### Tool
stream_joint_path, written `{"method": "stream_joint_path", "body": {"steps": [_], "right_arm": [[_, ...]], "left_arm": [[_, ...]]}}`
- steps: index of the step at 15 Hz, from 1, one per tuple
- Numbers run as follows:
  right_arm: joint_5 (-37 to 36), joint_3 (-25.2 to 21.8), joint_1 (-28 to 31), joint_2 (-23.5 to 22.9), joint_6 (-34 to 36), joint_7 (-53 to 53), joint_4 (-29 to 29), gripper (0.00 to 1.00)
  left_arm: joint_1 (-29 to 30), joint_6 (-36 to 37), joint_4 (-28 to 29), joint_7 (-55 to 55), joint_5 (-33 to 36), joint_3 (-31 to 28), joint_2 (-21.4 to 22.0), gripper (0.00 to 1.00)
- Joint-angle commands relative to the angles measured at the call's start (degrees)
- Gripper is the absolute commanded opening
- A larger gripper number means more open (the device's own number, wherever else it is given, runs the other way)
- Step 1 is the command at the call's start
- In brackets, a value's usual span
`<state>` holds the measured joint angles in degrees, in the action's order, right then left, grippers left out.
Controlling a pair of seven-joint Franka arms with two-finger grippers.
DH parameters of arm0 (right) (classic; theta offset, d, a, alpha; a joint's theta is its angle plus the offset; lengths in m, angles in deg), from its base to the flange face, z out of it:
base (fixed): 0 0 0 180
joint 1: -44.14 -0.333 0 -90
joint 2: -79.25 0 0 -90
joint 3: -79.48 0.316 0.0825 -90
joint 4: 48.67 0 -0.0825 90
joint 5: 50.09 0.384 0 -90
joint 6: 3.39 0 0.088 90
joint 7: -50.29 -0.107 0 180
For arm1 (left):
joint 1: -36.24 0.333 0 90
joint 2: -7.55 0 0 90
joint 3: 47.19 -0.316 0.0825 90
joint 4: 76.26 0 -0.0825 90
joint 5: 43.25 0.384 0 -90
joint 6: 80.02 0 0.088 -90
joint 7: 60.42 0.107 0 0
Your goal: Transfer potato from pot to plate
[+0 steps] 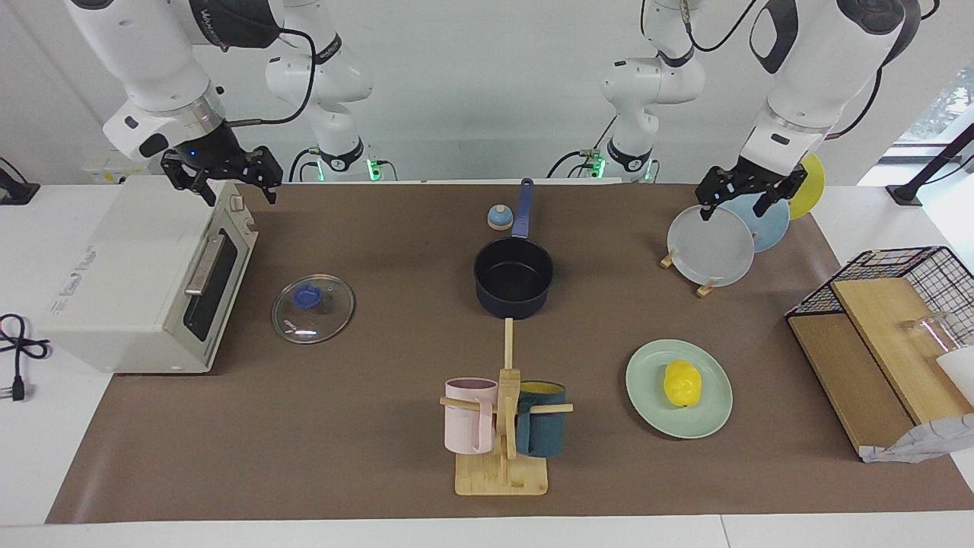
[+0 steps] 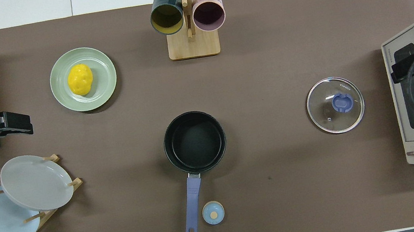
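The yellow potato [image 1: 682,383] lies on the mint-green plate [image 1: 711,415], toward the left arm's end of the table; both also show in the overhead view, the potato [image 2: 80,79] on the plate [image 2: 104,86]. The dark navy pot [image 1: 514,278] with its long blue handle [image 1: 522,209] stands mid-table and its black inside is empty [image 2: 196,142]. My left gripper [image 1: 734,207] is open and empty, raised over the plate rack. My right gripper [image 1: 240,194] is open and empty, raised over the toaster oven, where the arm waits.
A glass lid [image 1: 313,308] lies beside the white toaster oven [image 1: 137,281]. A mug tree [image 1: 504,426] holds a pink and a teal mug. A rack [image 1: 704,289] holds grey, light blue and yellow plates. A small bell [image 1: 499,218] sits by the pot handle. A wire basket with boards [image 1: 890,335] stands at the left arm's end.
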<state>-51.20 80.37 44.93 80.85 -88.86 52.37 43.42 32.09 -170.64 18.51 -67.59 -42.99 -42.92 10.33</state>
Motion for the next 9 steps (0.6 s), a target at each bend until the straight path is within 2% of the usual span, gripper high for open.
{"method": "stream_joint_path", "body": {"steps": [1,9], "right_arm": [[-0.3,-0.1,0.09,-0.37,0.39,0.56,-0.77,1.0],[-0.22,-0.1,0.09,-0.28,0.39,0.38,-0.77,1.0]], "left_arm": [[-0.85,2.38,-1.61,-1.09,-0.96,-0.41,-1.12,1.0],[-0.24,1.06,-1.08,-0.39,-2.02,-0.32,-1.2,1.0]]}}
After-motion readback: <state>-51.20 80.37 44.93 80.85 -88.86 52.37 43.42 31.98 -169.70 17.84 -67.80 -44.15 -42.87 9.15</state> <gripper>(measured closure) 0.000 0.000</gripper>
